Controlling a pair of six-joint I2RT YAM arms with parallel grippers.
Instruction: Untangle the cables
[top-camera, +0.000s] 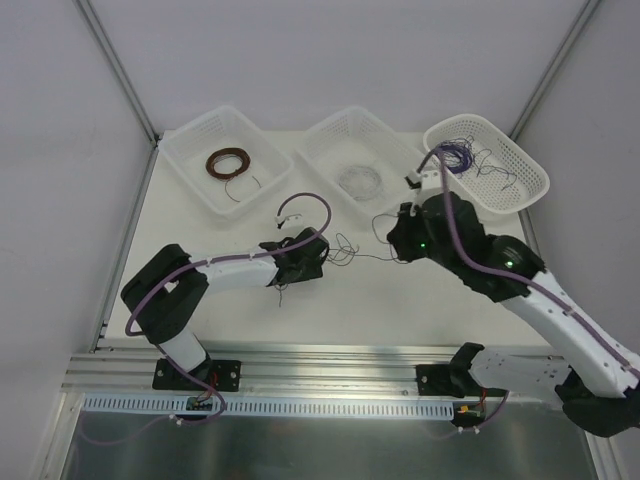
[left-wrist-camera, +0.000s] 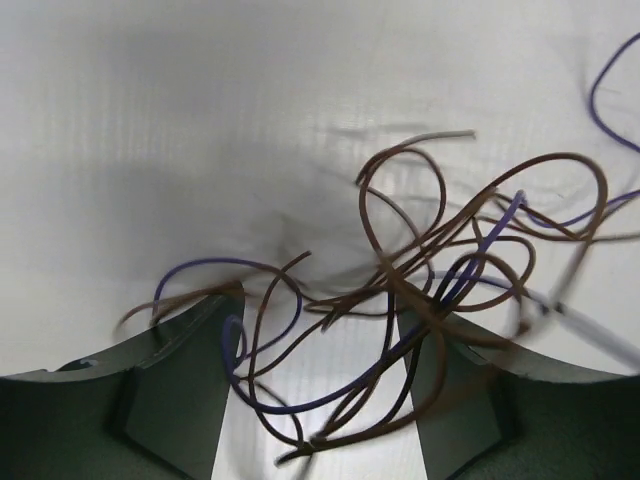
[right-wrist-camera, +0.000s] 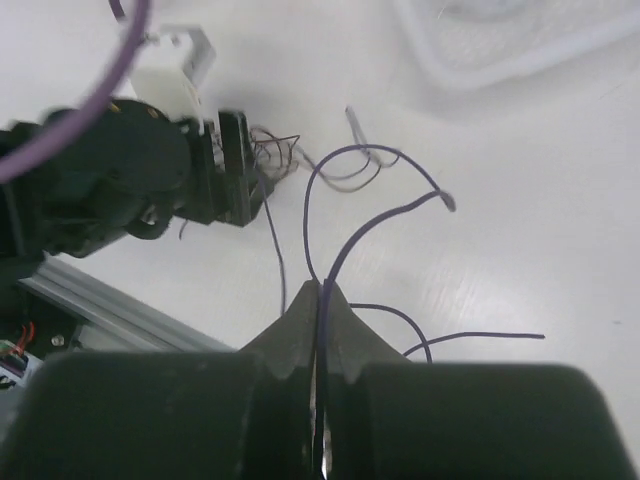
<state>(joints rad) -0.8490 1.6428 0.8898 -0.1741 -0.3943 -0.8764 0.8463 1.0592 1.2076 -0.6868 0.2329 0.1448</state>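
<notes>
The cables (top-camera: 345, 250) are a small scribble of thin purple and dark brown wires on the white table between the two arms. In the left wrist view the clump (left-wrist-camera: 430, 270) spreads across the gap of my left gripper (left-wrist-camera: 320, 400). Its jaws stand apart, with loops lying between and over the fingers (left-wrist-camera: 185, 380). My right gripper (right-wrist-camera: 322, 292) is shut on a purple cable (right-wrist-camera: 375, 225), which arcs away from its tip toward the tangle (right-wrist-camera: 275, 150). From above, the left gripper (top-camera: 300, 255) sits just left of the clump and the right gripper (top-camera: 400, 238) just right of it.
Three white baskets line the back of the table. The left one (top-camera: 190, 150) holds a brown ring coil (top-camera: 228, 163), the middle one (top-camera: 330, 140) a whitish coil (top-camera: 360, 182), and the right one (top-camera: 520, 185) loose purple wires (top-camera: 458, 155). A metal rail (top-camera: 320, 370) runs along the near edge.
</notes>
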